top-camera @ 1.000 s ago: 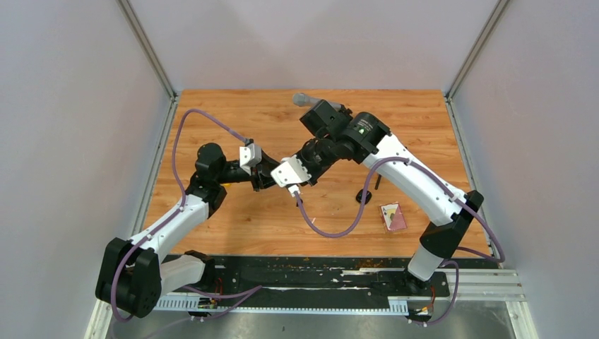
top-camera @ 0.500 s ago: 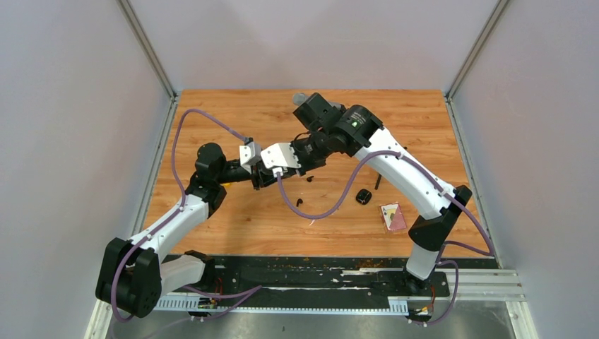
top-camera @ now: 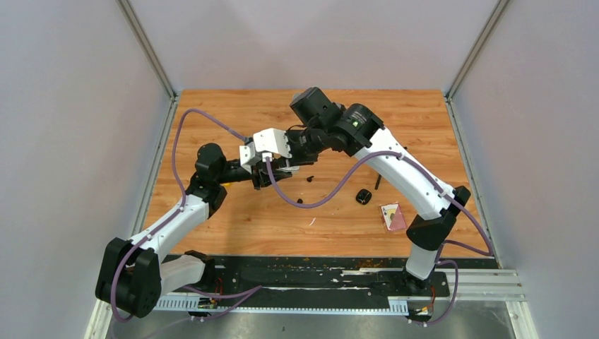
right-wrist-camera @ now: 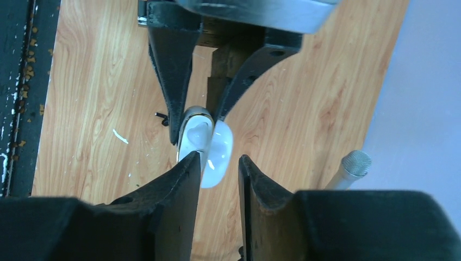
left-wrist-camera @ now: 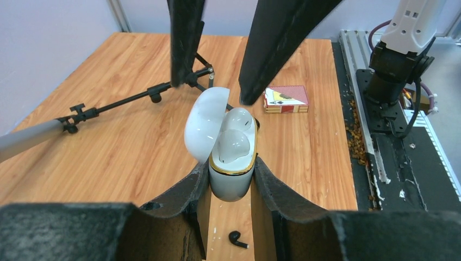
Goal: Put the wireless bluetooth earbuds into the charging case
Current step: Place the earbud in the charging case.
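My left gripper (left-wrist-camera: 231,166) is shut on a white charging case (left-wrist-camera: 231,184) with a gold rim, held upright above the table. Its lid (left-wrist-camera: 202,125) is swung open, and the wells are empty. My right gripper (left-wrist-camera: 212,89) hangs just above the case, open, with nothing between its fingers (right-wrist-camera: 185,179); the lid (right-wrist-camera: 218,157) shows beyond their tips. One black earbud (left-wrist-camera: 238,239) lies on the table below the case. Two black earbuds (top-camera: 309,178) (top-camera: 299,202) lie right of the grippers in the top view.
A black case (top-camera: 364,196) and a red card deck (top-camera: 393,216) lie on the right of the wooden table (top-camera: 233,226). A microphone (right-wrist-camera: 353,163) on a thin black stand (left-wrist-camera: 136,99) lies at the back. A thin white sliver (top-camera: 312,222) is near the front.
My right gripper has risen a little and turned, and its fingers have parted a little. The left arm and case have stayed still.
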You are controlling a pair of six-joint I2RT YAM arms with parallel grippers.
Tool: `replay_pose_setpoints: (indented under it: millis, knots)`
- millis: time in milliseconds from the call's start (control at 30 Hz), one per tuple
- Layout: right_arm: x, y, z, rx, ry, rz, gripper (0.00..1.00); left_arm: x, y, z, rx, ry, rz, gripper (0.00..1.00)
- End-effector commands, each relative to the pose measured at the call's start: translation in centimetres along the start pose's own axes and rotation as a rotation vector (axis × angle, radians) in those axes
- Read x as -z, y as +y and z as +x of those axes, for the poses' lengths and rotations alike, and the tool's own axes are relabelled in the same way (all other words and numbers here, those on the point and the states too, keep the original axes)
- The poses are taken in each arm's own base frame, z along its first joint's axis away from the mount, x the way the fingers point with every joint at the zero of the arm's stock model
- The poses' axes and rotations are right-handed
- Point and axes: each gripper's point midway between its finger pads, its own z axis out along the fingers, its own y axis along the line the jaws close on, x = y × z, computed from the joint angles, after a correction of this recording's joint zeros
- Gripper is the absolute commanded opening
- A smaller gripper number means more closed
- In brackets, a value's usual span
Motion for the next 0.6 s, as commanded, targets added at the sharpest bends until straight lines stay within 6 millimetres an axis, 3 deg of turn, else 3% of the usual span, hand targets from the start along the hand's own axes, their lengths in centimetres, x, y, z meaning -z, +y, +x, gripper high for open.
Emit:
replay_pose_setpoints:
  millis: [0,133,267,400,567]
  knots:
    - [3.1,-1.0,-1.8,0.008,-0.046,0.082,0.35,-0.3,0.1,-2.2,-0.057,-0.044,0.009,0.0]
    - [4.0,0.3,-1.6,0.002,-0.077,0.082,0.37,-0.3,0.2,-2.2,-0.052,-0.046,0.006,0.0]
    - [4.0,-0.7,-0.9,-0.074,-0.078,0.129,0.39,-0.3,0.1,-2.2,-0.05,-0.047,0.01,0.0]
    - [4.3,-0.7,0.3,-0.169,-0.106,0.042,0.49,-0.3,0.0,-2.2,-0.051,-0.045,0.015,0.0]
    - [3.2,-0.8,2.1,-0.231,-0.093,-0.009,0.62,-0.3,-0.1,-2.5,-0.072,-0.043,0.03,0.0]
